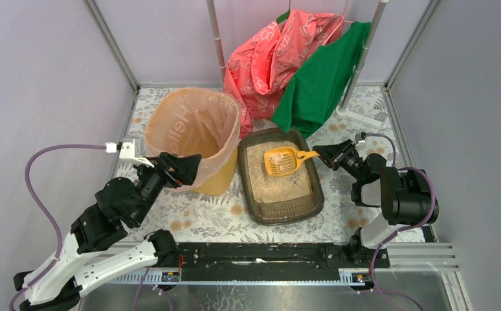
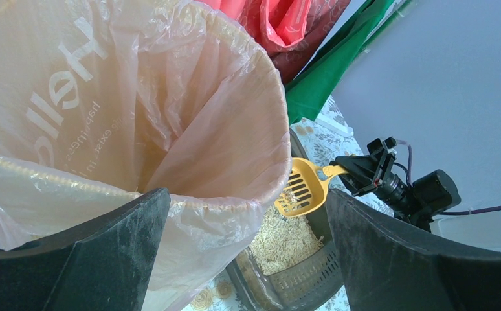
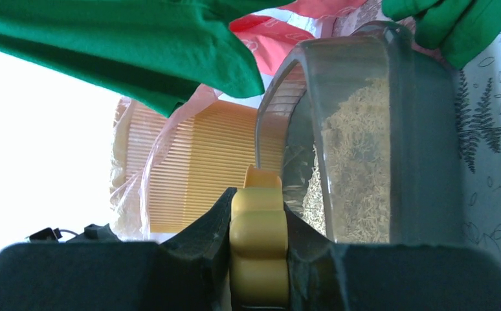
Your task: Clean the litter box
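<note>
Right pincer (image 1: 320, 154) clamps the yellow scoop (image 1: 281, 162) over the litter box (image 1: 285, 214), seemingly just above its granules (image 1: 270, 186); left pincer (image 1: 191, 171) gapes wide.

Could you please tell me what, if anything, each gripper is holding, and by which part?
The right gripper is shut on the yellow scoop, by the end of its handle. The left gripper is open and holds nothing.
</note>
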